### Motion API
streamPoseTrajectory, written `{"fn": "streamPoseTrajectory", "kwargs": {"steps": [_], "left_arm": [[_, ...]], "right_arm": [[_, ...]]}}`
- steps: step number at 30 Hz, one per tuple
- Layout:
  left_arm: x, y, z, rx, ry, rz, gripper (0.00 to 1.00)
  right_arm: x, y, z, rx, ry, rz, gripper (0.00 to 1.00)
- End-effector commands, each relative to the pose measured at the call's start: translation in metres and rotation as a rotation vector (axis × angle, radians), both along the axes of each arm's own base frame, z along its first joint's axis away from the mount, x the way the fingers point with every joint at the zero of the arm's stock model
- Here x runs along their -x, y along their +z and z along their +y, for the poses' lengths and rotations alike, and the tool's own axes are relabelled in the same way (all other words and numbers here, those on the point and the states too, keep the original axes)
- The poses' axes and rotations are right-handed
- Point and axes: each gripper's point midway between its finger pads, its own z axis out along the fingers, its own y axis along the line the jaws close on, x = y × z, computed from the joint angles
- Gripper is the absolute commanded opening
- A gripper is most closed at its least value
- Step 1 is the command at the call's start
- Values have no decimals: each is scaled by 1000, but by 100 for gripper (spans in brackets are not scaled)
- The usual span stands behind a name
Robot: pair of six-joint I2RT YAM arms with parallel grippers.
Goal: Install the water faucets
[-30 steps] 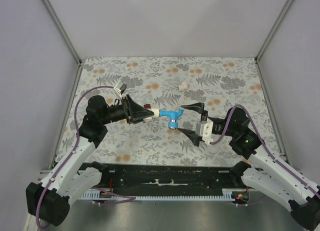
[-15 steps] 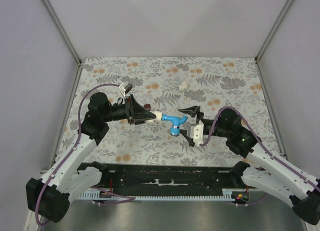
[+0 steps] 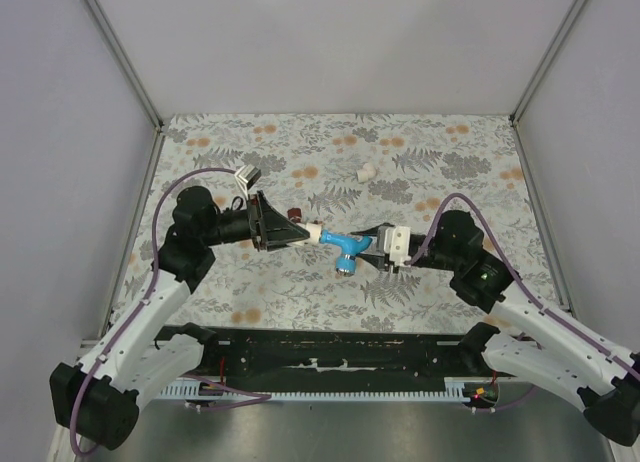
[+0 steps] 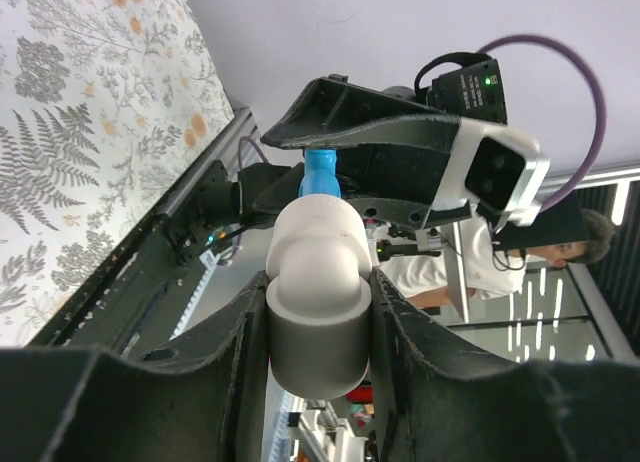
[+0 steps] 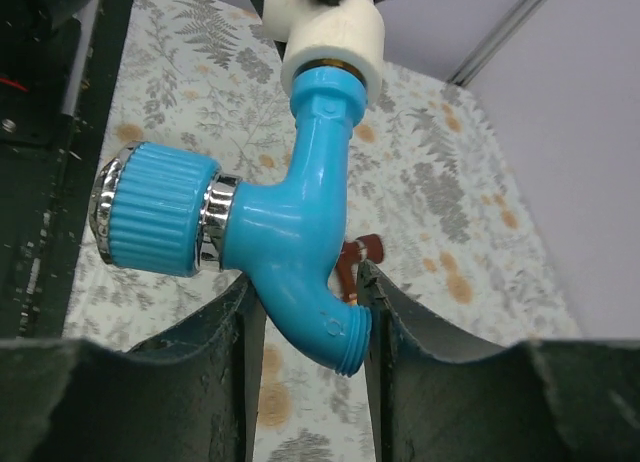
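Note:
The bright blue water faucet (image 3: 345, 245) hangs above the middle of the table, its inlet seated in a white elbow fitting (image 3: 313, 232). My left gripper (image 3: 301, 230) is shut on that fitting (image 4: 316, 232), which fills the gap between its fingers. From the right, my right gripper (image 3: 372, 244) has its jaws pressed against both sides of the blue faucet's spout (image 5: 300, 282). The ribbed blue handle (image 5: 150, 207) sticks out to the side. A dark red-brown faucet (image 5: 353, 264) shows behind the spout, beside my left gripper's fingers (image 3: 293, 214).
A small white stubby fitting (image 3: 366, 170) lies on the floral cloth (image 3: 450, 152) at the back centre. Metal frame posts (image 3: 120, 52) and pale walls enclose the table on three sides. A black rail (image 3: 330, 352) runs along the near edge.
My right gripper moved left onto the blue faucet and closed from wide open around its spout. The left gripper kept holding the white fitting, shifting only slightly.

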Motion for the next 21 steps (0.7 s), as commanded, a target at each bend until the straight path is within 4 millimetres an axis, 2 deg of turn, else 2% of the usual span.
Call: {"fn": "streamPoseTrajectory", "kwargs": {"steps": [1,5,11,13,16,18,21], "left_arm": [[3,2,4,-55,4,-174,2],[0,-4,8,-94,31,-300,2],[2,-6,20,-156,68,-652,2],[8,-4,24,-148,82,-788,2],[23,3,32,-129,101,-998,2],[25,5,39,-138,162,-1059,2],[21,6,49,-152,264,-1031,2]], "right_arm": [[3,48,12,-208,-10,196,33],[-5,47,14,-272,-95,448,19],[-6,39,25,-402,-137,857,17],[-7,35,30,-442,-143,991,15],[-9,27,35,-460,-132,1085,15],[-10,25,37,-451,-130,1080,18],[-11,29,35,-445,-117,995,39]]}}
